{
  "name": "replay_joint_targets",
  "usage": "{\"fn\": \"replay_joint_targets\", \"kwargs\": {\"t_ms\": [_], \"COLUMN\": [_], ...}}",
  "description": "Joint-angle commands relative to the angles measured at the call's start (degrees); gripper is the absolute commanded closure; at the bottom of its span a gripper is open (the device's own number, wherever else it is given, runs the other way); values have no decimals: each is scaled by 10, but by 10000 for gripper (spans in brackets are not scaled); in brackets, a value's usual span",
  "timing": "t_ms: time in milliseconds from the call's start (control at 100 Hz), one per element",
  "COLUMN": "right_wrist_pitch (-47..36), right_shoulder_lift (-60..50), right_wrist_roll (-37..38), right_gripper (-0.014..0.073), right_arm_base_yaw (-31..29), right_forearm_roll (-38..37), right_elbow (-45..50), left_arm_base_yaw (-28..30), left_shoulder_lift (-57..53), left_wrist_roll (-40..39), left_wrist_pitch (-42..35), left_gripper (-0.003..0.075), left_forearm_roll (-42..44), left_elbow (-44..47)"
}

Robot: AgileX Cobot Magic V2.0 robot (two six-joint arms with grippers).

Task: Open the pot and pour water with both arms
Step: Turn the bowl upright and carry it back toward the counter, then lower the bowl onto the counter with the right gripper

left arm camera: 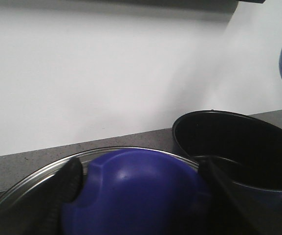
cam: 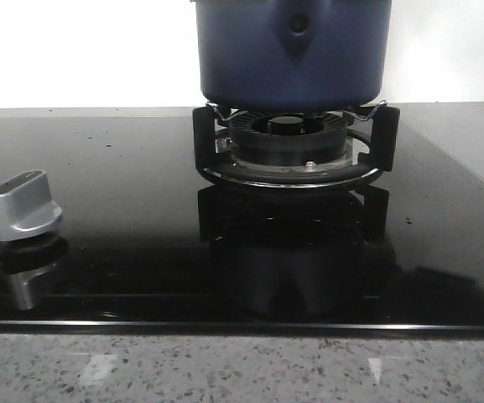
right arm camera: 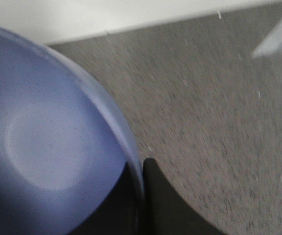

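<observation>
Black glass hob [cam: 124, 210] carries the pot [cam: 294, 50] on the burner stand [cam: 296, 151] near its back edge. Left gripper [left arm camera: 136, 196] is clamped on the blue lid knob [left arm camera: 131, 191]. Right gripper [right arm camera: 141, 196] pinches a blue bowl [right arm camera: 48, 147] rim.
</observation>
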Motion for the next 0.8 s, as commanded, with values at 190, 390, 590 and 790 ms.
{"fn": "replay_joint_targets", "kwargs": {"t_ms": [190, 390, 590, 790], "right_wrist_pitch": [6, -31, -35, -39], "right_shoulder_lift": [-23, -23, -23, -26], "right_wrist_roll": [-27, -27, -26, -20], "right_gripper": [662, 662, 662, 632], "right_arm_base_yaw": [-123, -123, -123, -123], "right_forearm_roll": [111, 107, 96, 96], "right_elbow": [165, 261, 309, 310], "left_arm_base_yaw": [1, 1, 1, 1], "left_shoulder_lift": [-12, -12, -12, -12], "left_wrist_roll": [0, 0, 0, 0], "left_wrist_pitch": [-68, -66, -66, -66], "left_gripper": [406, 406, 406, 406], "left_forearm_roll": [-7, -7, -6, -6], "left_elbow": [-20, -20, -20, -20]}}
